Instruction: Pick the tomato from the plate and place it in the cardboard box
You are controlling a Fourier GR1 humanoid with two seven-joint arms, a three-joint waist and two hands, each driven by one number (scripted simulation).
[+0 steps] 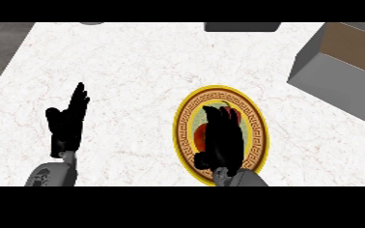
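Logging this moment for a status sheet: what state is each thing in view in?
tomato: on the plate, mostly hidden under the right hand.
plate: flat on the counter, tomato on it.
cardboard box: open, at the right edge, nothing seen inside.
right hand: over the tomato, fingers extended.
left hand: open, resting at left.

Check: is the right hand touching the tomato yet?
Cannot tell. In the head view the right hand covers most of the tomato on the plate; no contact or gap shows.
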